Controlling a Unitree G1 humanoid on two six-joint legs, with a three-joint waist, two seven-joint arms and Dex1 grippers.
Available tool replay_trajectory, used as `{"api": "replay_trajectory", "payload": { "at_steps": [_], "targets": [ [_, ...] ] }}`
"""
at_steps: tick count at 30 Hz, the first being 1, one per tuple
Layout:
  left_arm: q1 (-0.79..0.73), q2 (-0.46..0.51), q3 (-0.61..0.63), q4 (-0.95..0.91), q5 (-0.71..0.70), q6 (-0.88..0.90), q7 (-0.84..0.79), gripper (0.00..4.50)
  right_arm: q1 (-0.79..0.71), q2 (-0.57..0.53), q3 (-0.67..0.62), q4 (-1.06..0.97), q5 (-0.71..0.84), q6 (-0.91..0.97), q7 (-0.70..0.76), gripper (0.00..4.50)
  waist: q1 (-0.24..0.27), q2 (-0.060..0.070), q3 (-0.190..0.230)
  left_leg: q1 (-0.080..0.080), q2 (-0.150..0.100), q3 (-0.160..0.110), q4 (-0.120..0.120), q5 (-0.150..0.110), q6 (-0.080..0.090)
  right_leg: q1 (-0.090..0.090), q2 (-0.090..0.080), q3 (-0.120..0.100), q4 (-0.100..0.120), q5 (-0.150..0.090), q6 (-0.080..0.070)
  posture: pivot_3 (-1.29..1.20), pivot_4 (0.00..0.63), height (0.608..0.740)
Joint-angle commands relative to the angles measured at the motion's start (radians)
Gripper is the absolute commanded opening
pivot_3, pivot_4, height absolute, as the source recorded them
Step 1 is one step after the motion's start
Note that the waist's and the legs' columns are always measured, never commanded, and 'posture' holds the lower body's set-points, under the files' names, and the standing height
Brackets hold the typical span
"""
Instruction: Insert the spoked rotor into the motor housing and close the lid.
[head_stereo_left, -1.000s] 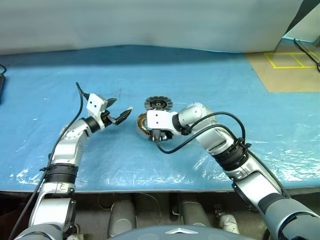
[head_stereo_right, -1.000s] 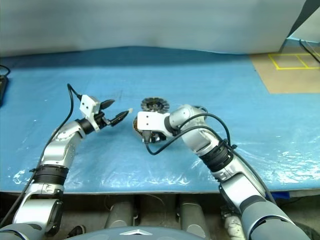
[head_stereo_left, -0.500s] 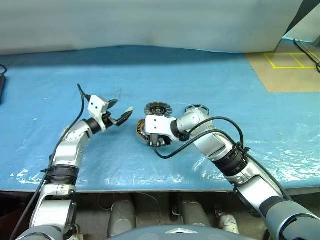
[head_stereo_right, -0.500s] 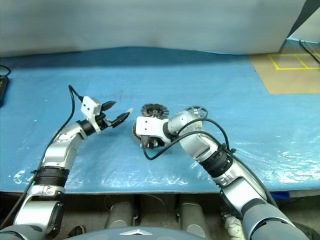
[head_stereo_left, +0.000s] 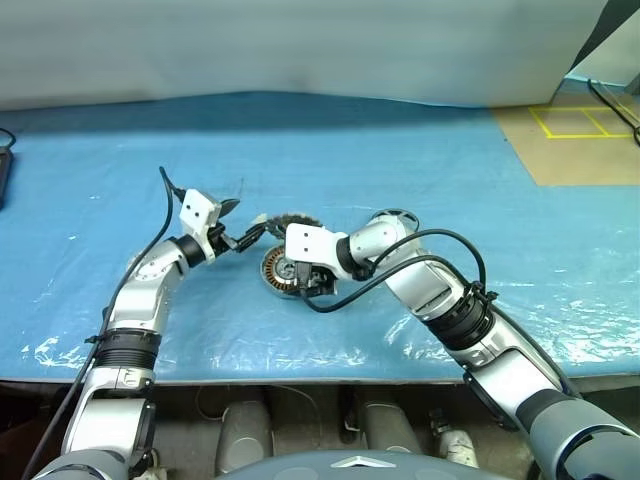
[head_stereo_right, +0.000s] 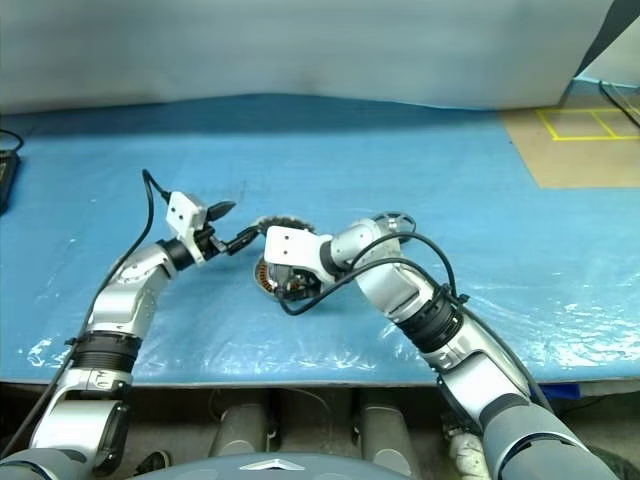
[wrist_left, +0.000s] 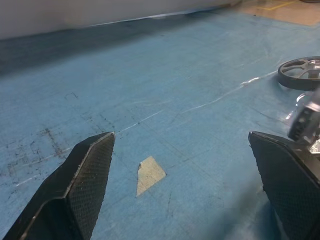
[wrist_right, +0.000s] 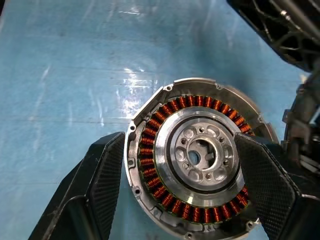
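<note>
The motor housing (wrist_right: 197, 157), a grey cup with copper windings and a silver hub, lies open side up on the blue table (head_stereo_left: 450, 180). My right gripper (head_stereo_left: 291, 282) hangs over it, open, one finger beside its rim and the other over its far side. Just behind my right wrist sits the lid (head_stereo_left: 287, 217), toothed rim showing, partly hidden. The spoked rotor (head_stereo_left: 396, 216) lies flat to the right of the lid. My left gripper (head_stereo_left: 246, 234) hovers open and empty left of the housing, its tips close to the lid.
A small pale tape patch (wrist_left: 149, 172) sits on the table ahead of my left fingers. A brown patch with yellow tape (head_stereo_left: 572, 125) lies at the back right. A black object (head_stereo_left: 3, 165) is at the far left edge. The table's front edge (head_stereo_left: 300, 375) runs near me.
My right gripper has widened its jaws and shifted left with the housing, closer to the left gripper. The lid is now partly covered by my right wrist. The left arm kept still.
</note>
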Motion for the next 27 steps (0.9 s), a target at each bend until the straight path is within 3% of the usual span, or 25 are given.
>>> {"api": "replay_trajectory", "payload": {
  "at_steps": [1,5,11,16,18,22,27],
  "targets": [
    [-0.019,0.002,0.000,-0.011,0.000,-0.012,-0.009,4.50,-0.026,-0.012,-0.046,-0.067,0.041,0.024,-0.002,3.63,0.000,0.000,0.000,0.000,0.000,0.000,0.000,0.000,0.000,0.000,0.000,0.000,0.000,0.000,0.000,0.00,0.150,0.740],
    [-0.027,0.002,0.001,0.006,0.002,-0.018,-0.015,4.50,-0.032,-0.047,-0.095,-0.116,0.097,0.072,0.014,3.63,0.000,0.000,0.000,0.000,0.000,0.000,0.000,0.000,0.000,0.000,0.000,0.000,0.000,0.000,0.000,0.00,0.150,0.740],
    [-0.039,0.004,0.002,0.028,0.001,-0.028,-0.029,4.50,0.075,-0.147,-0.300,-0.289,0.270,0.244,0.014,3.63,0.008,0.000,0.000,0.001,-0.001,-0.001,0.000,0.000,0.000,0.002,0.000,0.000,-0.001,0.000,0.000,0.00,0.150,0.740],
    [-0.039,0.026,0.014,0.053,-0.006,-0.041,-0.062,4.50,0.291,-0.214,-0.493,-0.253,0.357,0.056,-0.027,3.63,0.028,0.000,0.000,0.010,-0.001,0.000,-0.005,0.000,0.000,0.014,0.000,0.000,-0.010,0.000,0.002,0.00,0.150,0.740],
    [-0.041,0.032,0.018,0.062,-0.011,-0.045,-0.075,4.50,0.320,-0.217,-0.506,-0.207,0.346,-0.002,-0.070,3.63,0.023,0.000,0.000,0.010,-0.001,0.000,-0.005,0.000,0.000,0.014,0.000,0.000,-0.011,0.001,0.004,0.00,0.150,0.740],
    [-0.042,0.039,0.019,0.059,-0.026,-0.027,-0.113,4.50,0.310,-0.113,-0.537,0.028,0.338,-0.136,-0.214,3.63,0.020,-0.001,-0.001,0.012,-0.002,0.000,-0.004,0.000,0.000,0.015,0.000,0.000,-0.011,0.001,0.006,0.00,0.150,0.740],
    [-0.049,0.031,0.017,0.057,-0.027,-0.026,-0.129,4.50,0.290,-0.059,-0.468,0.248,0.261,-0.358,-0.291,3.63,0.023,-0.001,-0.001,0.010,-0.002,0.000,-0.005,0.000,0.000,0.014,0.000,0.000,-0.012,0.002,0.004,0.00,0.150,0.740]
  ]
}}
